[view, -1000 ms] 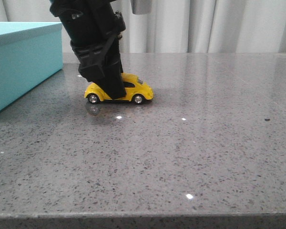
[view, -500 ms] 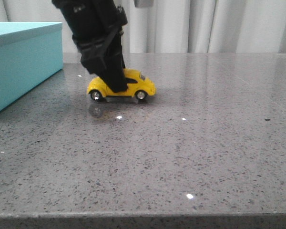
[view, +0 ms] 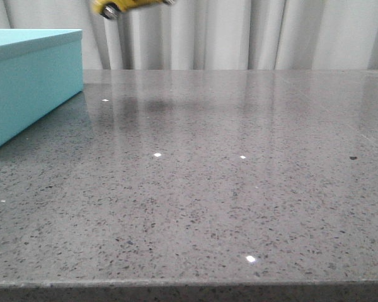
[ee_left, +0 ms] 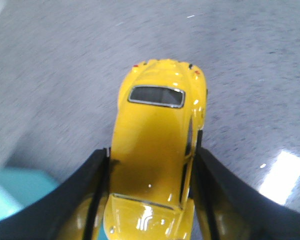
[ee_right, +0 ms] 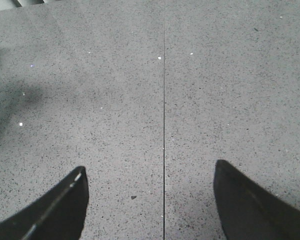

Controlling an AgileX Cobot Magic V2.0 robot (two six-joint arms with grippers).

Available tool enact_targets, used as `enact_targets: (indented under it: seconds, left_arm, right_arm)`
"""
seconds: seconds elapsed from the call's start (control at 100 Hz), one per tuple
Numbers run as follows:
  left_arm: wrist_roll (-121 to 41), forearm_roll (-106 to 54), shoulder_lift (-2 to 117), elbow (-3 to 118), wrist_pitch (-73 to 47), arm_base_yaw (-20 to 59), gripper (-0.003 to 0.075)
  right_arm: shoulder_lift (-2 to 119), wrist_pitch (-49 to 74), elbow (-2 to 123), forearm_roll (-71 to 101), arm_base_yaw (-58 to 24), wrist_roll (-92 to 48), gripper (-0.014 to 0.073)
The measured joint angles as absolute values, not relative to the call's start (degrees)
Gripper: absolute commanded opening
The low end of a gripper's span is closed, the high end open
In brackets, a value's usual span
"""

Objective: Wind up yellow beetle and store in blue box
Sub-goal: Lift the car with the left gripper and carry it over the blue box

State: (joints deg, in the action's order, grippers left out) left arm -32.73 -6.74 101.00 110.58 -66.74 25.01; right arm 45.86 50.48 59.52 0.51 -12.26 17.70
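In the front view, the yellow beetle (view: 131, 5) shows only as a sliver at the top edge, left of centre: its underside and one silver-hubbed wheel, high above the grey speckled tabletop (view: 227, 189). A faint dark shadow lies on the tabletop below it. The blue box (view: 25, 78) fills the upper left of the frame, resting on the tabletop. White curtains (view: 271, 34) hang across the back. Only the left claw's blurred fingertips appear here, by the beetle.

In the left wrist view, the left claw (ee_left: 150, 195) pinches the yellow beetle (ee_left: 155, 150), one black finger (ee_left: 75, 200) against each side of the car near the frame's bottom. The rear window faces the camera in mid frame. A turquoise patch sits in the lower left corner; the tabletop behind is blurred.

In the right wrist view, the right claw (ee_right: 150, 200) is spread wide, holding nothing, its two fingers in the lower corners over bare tabletop with a thin seam (ee_right: 164, 100) running down the centre.
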Motion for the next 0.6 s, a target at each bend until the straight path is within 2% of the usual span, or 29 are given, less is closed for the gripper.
enact_targets:
  seconds: [0.25, 0.42, 0.6]
  left_arm:
    - [-25.69, -6.74, 94.81, 111.32, -72.18, 12.26, 0.0115]
    - [-15.23, -6.51, 93.76, 110.42, -72.32, 3.67, 0.0115]
    - [-12.30, -6.19, 93.68, 105.49, -72.32, 0.21, 0.0115]
  right_arm:
    - [45.86, 50.48, 59.52, 0.51, -12.26, 17.70, 0.0528]
    - [45.86, 50.48, 59.52, 0.51, -12.26, 17.70, 0.0528]
    - [45.86, 50.48, 59.52, 0.51, -12.26, 17.70, 0.0528]
